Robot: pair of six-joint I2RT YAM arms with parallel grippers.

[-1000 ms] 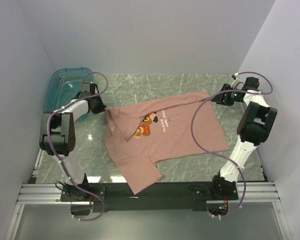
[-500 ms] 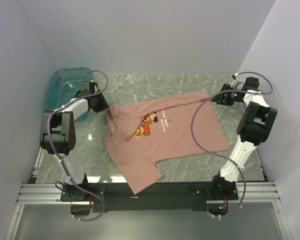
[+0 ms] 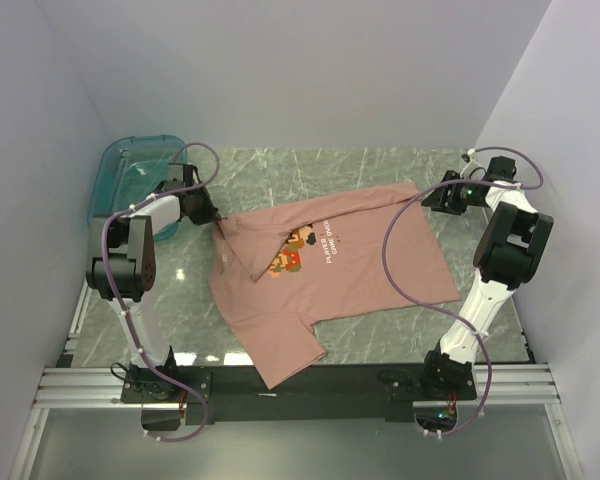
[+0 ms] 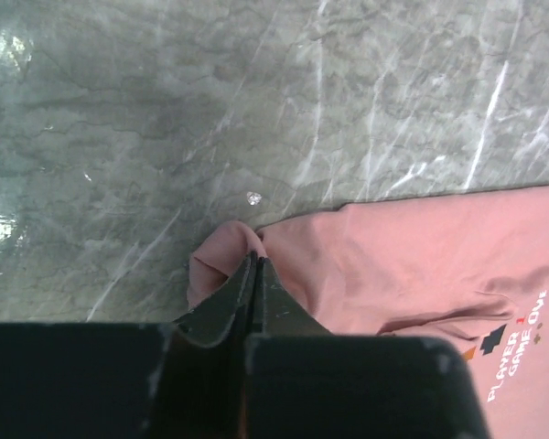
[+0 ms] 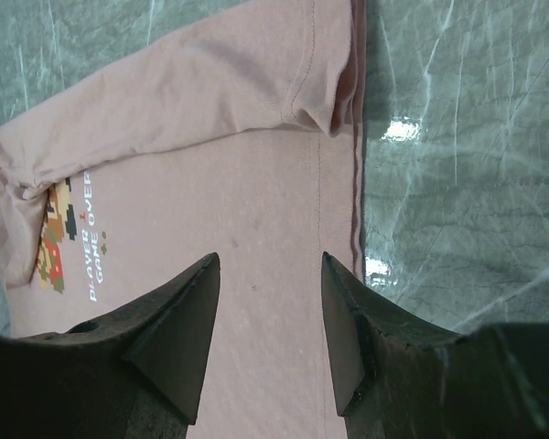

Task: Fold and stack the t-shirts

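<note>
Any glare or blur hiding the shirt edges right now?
Top external: even light, t-shirt edges clear. Left wrist: glare on the table at far left only; left pincer dark. Right wrist: bright spots on the table beside the t-shirt; fabric sharp.

Two robot arms rise from bases side by side at the near edge. The left arm [image 3: 130, 262] bends at a raised elbow and reaches forward. Its tool [image 4: 255, 263] sits low, jaws pressed together, pinching a bunched edge of the pink t-shirt [image 3: 350, 270]. The right arm [image 3: 505, 250] folds likewise toward the far right. Its tool [image 5: 269, 265] points inward, jaws parted, gripping nothing.
</note>
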